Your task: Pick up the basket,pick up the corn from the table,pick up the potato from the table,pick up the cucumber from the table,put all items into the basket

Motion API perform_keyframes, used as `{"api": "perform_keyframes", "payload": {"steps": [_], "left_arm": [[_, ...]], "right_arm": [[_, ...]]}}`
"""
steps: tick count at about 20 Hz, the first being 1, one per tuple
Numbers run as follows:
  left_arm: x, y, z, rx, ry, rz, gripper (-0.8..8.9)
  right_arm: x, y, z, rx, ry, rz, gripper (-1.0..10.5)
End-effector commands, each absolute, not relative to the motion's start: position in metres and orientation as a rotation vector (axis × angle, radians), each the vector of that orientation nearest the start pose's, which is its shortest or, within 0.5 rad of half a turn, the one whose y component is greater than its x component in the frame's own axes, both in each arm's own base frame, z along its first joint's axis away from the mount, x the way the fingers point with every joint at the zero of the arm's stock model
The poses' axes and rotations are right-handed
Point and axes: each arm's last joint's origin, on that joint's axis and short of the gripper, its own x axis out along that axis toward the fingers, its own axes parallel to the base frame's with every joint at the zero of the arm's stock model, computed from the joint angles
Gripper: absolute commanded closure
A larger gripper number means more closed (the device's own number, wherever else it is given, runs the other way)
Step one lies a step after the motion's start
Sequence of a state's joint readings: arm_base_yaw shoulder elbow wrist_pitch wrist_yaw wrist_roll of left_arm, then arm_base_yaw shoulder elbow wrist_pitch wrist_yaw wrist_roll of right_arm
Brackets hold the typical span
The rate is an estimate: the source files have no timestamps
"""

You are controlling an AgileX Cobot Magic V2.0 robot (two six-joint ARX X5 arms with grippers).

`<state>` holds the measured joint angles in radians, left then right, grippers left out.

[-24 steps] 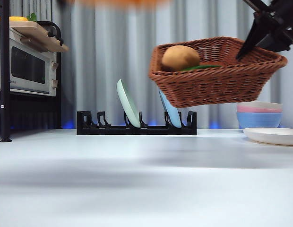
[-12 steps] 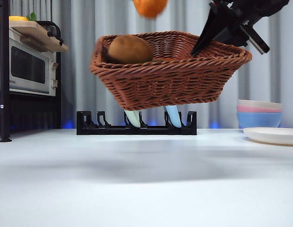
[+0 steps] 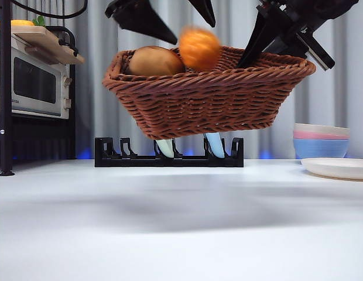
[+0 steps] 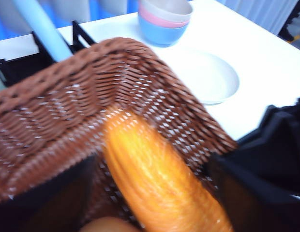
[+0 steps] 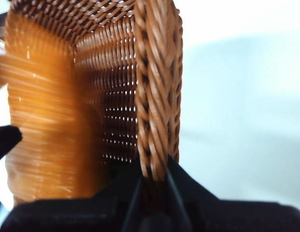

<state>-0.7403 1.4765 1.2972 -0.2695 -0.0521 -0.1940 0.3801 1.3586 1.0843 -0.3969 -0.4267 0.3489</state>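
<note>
You are looking at the wide dark-brown woven wicker basket [image 3: 208, 93] hanging clear above the table, its rim pinched between the closed jaws of the right gripper [image 5: 155, 169]. The left gripper [image 3: 161, 17] is hovering over it, jaws spread and empty. The glossy orange-yellow corn [image 3: 199, 48] (motion-blurred) is sitting at the rim beside the smooth tan potato [image 3: 153, 61].

Both arms raised, one gripping, one spread

Right gripper [image 5: 152, 193] pinches the basket [image 3: 211, 99] rim between closed jaws; left gripper [image 3: 164, 17] hovers above, jaws apart.
</note>
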Motion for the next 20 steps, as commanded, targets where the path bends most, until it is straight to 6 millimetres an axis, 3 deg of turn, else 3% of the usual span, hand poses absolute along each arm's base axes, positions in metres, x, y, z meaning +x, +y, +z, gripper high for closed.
{"api": "perform_keyframes", "payload": {"steps": [1,7,12,16,20], "left_arm": [[0.246,-0.222,0.352,0.002,0.466,-0.637,2.50],[0.232,-0.208,0.408,0.093,0.456,-0.622,2.51],[0.187,-0.165,0.470,0.104,0.341,-0.592,2.51],[0.154,-0.134,0.491,0.074,0.267,-0.583,2.51],[0.134,-0.114,0.496,0.106,0.257,-0.542,2.51]], "right_arm": [[0.265,0.120,0.298,0.351,0.803,0.658,9.6],[0.270,0.121,0.291,0.350,0.824,0.647,9.6],[0.299,0.127,0.245,0.350,0.953,0.576,9.6],[0.323,0.134,0.198,0.417,1.058,0.504,9.6],[0.329,0.133,0.180,0.377,1.079,0.384,9.3]]}}
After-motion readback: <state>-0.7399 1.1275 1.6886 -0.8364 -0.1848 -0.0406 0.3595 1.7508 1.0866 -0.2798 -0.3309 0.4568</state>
